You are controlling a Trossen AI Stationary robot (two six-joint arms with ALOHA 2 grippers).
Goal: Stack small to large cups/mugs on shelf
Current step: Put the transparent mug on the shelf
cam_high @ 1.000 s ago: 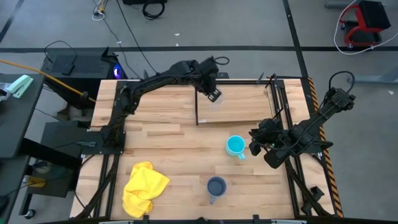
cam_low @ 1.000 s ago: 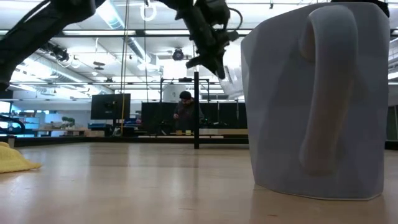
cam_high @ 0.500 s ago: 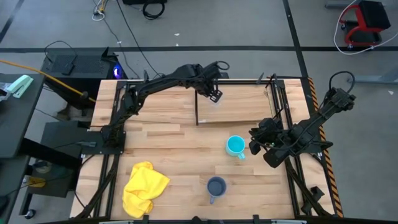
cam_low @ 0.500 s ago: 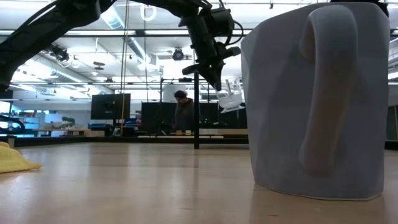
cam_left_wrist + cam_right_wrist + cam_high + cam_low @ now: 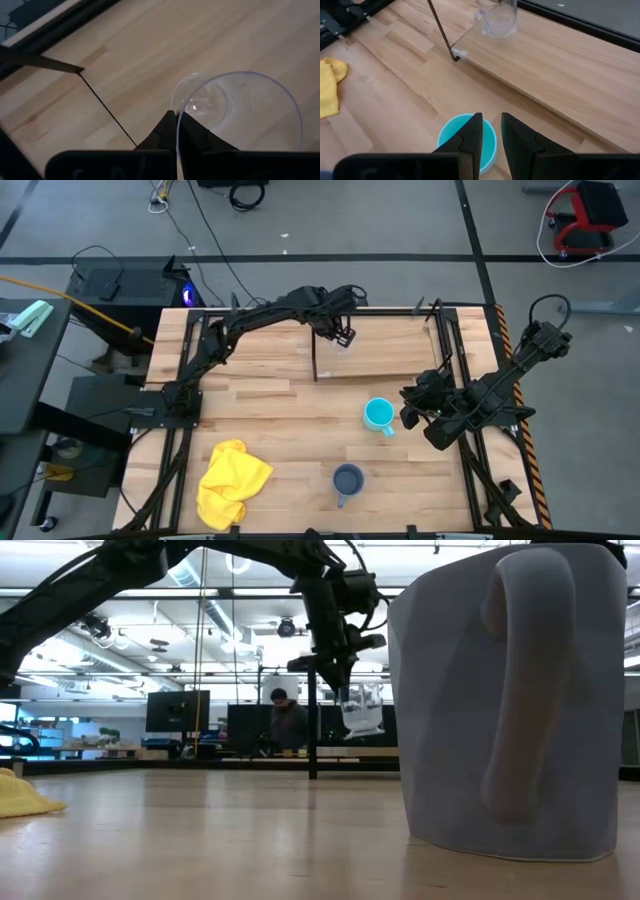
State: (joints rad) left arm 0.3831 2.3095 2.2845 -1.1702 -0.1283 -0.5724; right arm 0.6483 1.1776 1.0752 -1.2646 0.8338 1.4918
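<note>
The clear glass cup [image 5: 362, 710] hangs in the air above the shelf [image 5: 400, 350], pinched at its rim by the left gripper [image 5: 342, 336], whose fingers [image 5: 165, 134] are closed tight on the glass wall. From the counter-level camera the cup sits a little tilted, its base lowest, close beside the shelf's near black upright [image 5: 314, 730]. Whether it touches the board yet, I cannot tell.

The cyan mug [image 5: 378, 415] stands on the counter [image 5: 280, 450] just in front of the shelf. The right gripper [image 5: 487, 131] hovers just beside it, fingers narrowly parted and holding nothing, with the mug's open mouth right under their tips.

The grey-blue mug [image 5: 347, 480] stands alone nearer the counter's front edge, well apart from both arms, handle toward the front. A crumpled yellow cloth [image 5: 232, 482] lies off to its left. Far behind the counter, a person [image 5: 287, 725] is in the room.
</note>
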